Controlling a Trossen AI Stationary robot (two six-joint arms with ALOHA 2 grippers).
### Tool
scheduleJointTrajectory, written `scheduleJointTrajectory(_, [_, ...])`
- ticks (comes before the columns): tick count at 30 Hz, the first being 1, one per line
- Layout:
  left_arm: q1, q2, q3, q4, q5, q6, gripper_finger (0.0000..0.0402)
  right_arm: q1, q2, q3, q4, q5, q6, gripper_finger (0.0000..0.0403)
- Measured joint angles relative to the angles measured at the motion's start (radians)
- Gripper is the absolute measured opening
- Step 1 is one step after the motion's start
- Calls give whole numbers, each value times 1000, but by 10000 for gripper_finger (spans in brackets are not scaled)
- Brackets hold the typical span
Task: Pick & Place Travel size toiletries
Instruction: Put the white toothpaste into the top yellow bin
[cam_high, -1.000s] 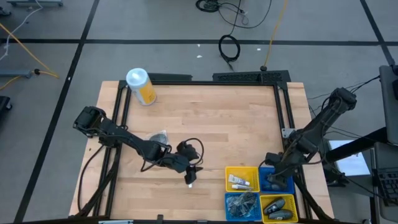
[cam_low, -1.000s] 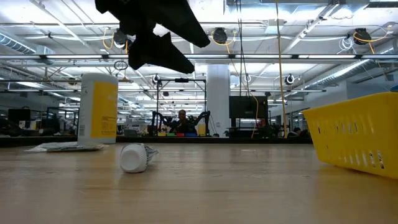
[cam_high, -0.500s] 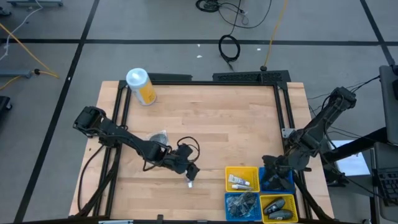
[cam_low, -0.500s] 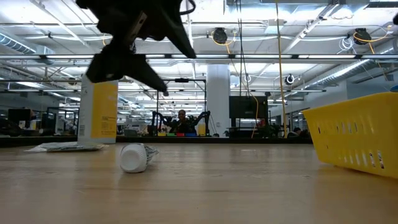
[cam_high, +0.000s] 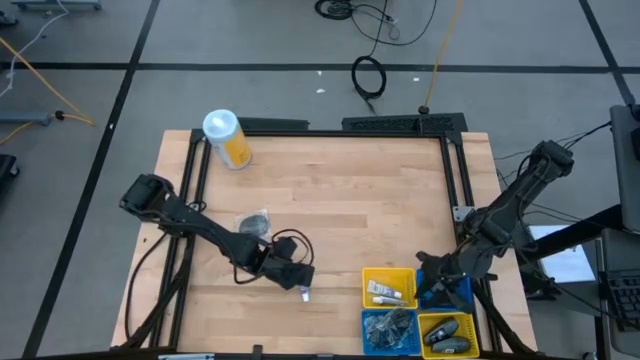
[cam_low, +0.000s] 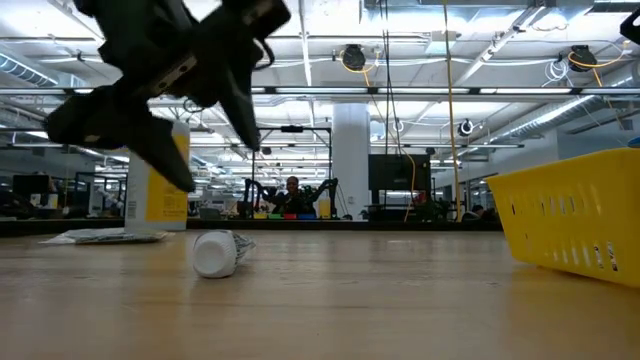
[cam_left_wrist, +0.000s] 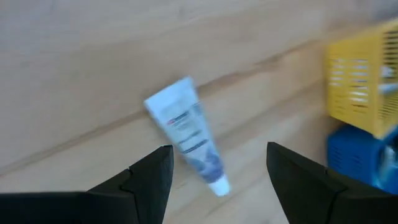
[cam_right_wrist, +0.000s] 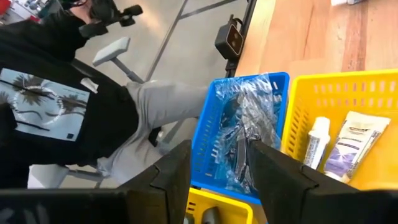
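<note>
A small white tube (cam_left_wrist: 185, 132) with a white cap lies flat on the wooden table, also seen in the high view (cam_high: 303, 292) and cap-first in the low view (cam_low: 215, 253). My left gripper (cam_left_wrist: 217, 177) is open and hovers just above it, on its left side (cam_high: 292, 274), with one finger to either side and not touching. My right gripper (cam_right_wrist: 221, 168) is open above the bins at the table's near right corner (cam_high: 436, 284). More white tubes (cam_right_wrist: 339, 149) lie in a yellow bin (cam_high: 388, 287), and dark bottles (cam_high: 448, 335) in another.
Four square bins stand together at the near right corner: two yellow and two blue, one blue bin (cam_right_wrist: 242, 134) holding clear plastic bags. A yellow canister (cam_high: 227, 138) stands far left. A crumpled clear wrapper (cam_high: 255, 222) lies mid-left. A seated person (cam_right_wrist: 74, 106) is beyond the near edge.
My left gripper has come down and moved a little toward the table's left and near edge, over the white tube, which has stayed where it was. My right gripper has shifted slightly left and toward the near edge over the bins.
</note>
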Motion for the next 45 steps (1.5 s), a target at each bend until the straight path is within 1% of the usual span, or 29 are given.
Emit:
scheduleJointTrajectory(3, [3, 5, 0, -54, 18, -63, 253, 4, 5, 0, 3, 0, -15, 150])
scheduleJointTrajectory(8, [3, 11, 0, -58, 19, -105, 253, 7, 6, 0, 12, -1, -23, 150])
scheduleJointTrajectory(12, [7, 49, 1, -43, 47, -117, 253, 7, 6, 0, 13, -1, -26, 150])
scheduleJointTrajectory(18, [15, 105, 0, -12, 114, -116, 253, 7, 6, 0, 19, -1, -32, 150])
scheduleJointTrajectory(23, [19, 107, 1, 55, 112, -95, 253, 7, 6, 0, 20, -1, -32, 150])
scheduleJointTrajectory(27, [19, 115, 1, 53, 114, -95, 253, 7, 6, 0, 20, -1, -31, 150])
scheduleJointTrajectory(30, [19, 137, 1, 62, 131, -110, 253, 7, 6, 0, 20, 0, -31, 150])
scheduleJointTrajectory(35, [20, 187, 11, 140, 175, -123, 253, 7, 6, 0, 23, 0, -32, 150])
scheduleJointTrajectory(39, [20, 219, 42, 103, 193, -119, 253, 7, 6, 0, 21, 2, -33, 150])
scheduleJointTrajectory(45, [20, 224, 63, 1, 225, -138, 249, 6, 6, 0, 20, 2, -33, 150])
